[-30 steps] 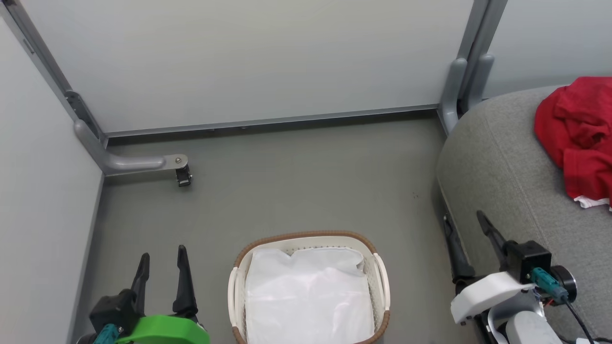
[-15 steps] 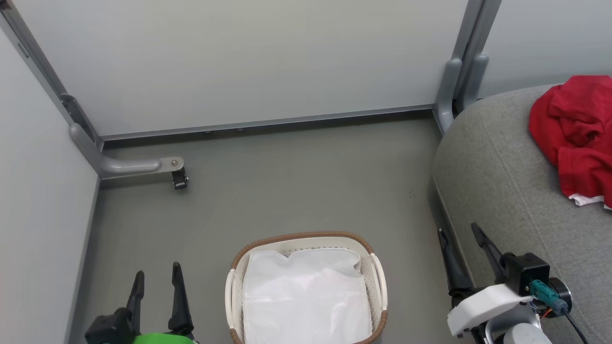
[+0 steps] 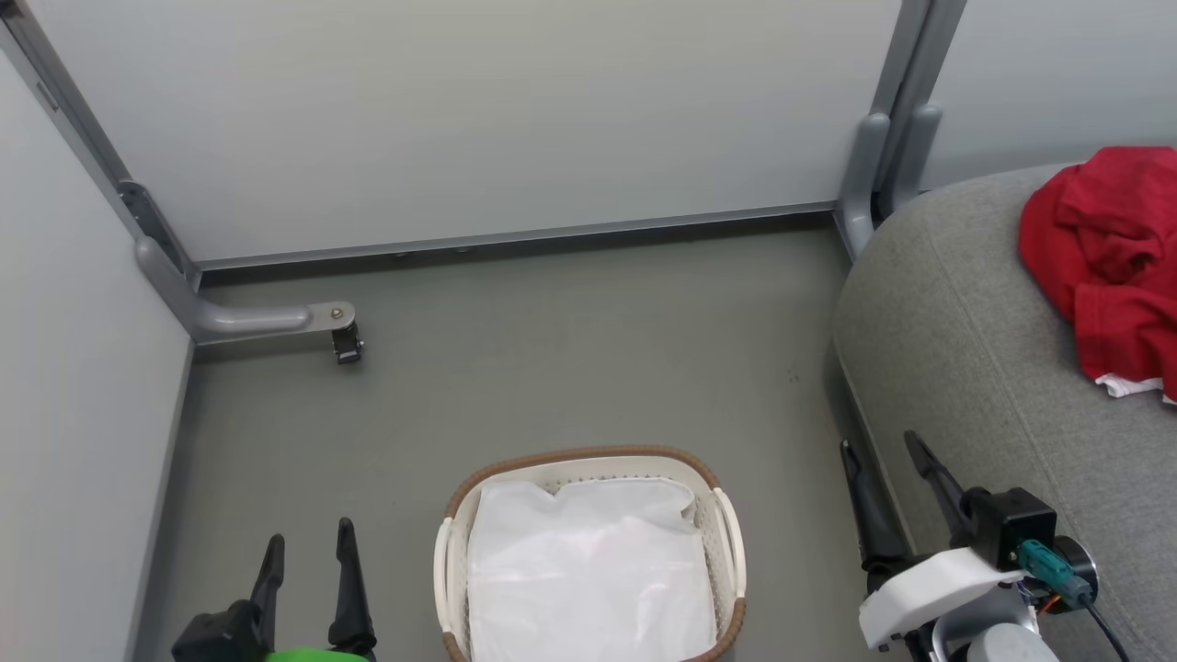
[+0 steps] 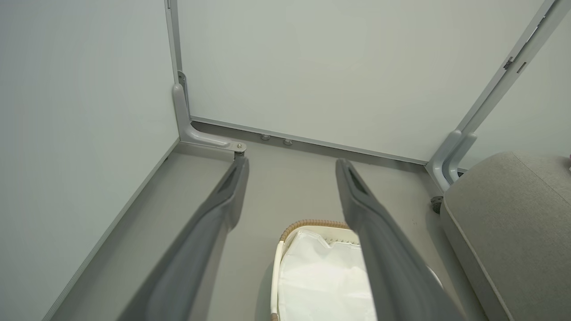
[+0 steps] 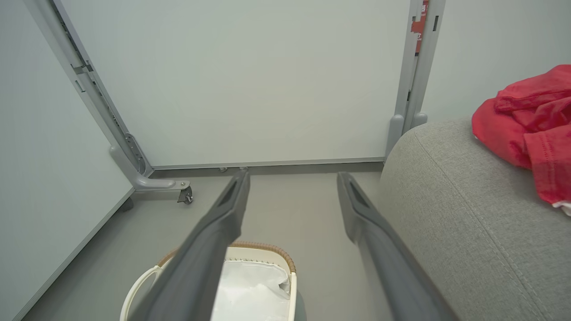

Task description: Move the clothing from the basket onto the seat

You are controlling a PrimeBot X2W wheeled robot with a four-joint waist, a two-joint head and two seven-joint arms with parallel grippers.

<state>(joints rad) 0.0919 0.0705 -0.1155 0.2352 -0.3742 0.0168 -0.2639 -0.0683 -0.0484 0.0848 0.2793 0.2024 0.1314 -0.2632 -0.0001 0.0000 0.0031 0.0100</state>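
The red clothing (image 3: 1108,257) lies bunched on the light-grey seat (image 3: 965,322) at the right, a white edge showing at its lower end; the right wrist view has the clothing (image 5: 531,125) on the seat (image 5: 446,209) too. The cream basket (image 3: 588,457) with a brown rim stands on the floor at the bottom centre, holding a white liner. My left gripper (image 3: 308,542) is open at the lower left, left of the basket. My right gripper (image 3: 878,446) is open at the lower right, beside the seat's front edge. Both are empty.
Pale partition panels wall in the grey floor at the back and left. A grey panel foot with a caster (image 3: 348,342) juts out at the back left. Another grey post (image 3: 874,165) stands at the back right by the seat.
Both grippers have dropped lower in the head view and stayed open. The picture has shifted slightly left. Basket and clothing lie as before.
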